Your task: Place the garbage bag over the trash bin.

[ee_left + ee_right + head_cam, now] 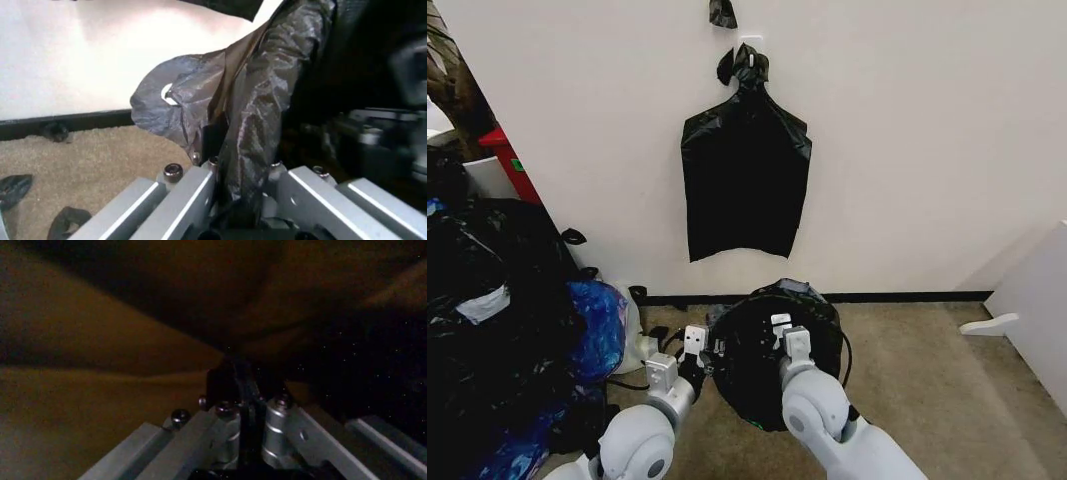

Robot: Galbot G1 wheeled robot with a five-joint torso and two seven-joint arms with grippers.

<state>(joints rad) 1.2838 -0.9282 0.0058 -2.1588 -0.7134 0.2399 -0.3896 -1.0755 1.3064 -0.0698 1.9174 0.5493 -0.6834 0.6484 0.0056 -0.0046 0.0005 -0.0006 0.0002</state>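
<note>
The garbage bag, thin glossy black plastic, hangs open with its round dark mouth facing up just in front of me, below the wall. The trash bin is hidden beneath it. My left gripper sits at the mouth's left edge. In the left wrist view this gripper is shut on a crinkled fold of the garbage bag. My right gripper reaches into the open mouth of the bag. The right wrist view is dark, with brownish film all around, and there the right gripper is pinched shut on the plastic.
A bunch of flat black bags hangs from a hook on the white wall. Stuffed black sacks and a blue plastic bag crowd the left. A white panel stands at the right, with bare carpet before it.
</note>
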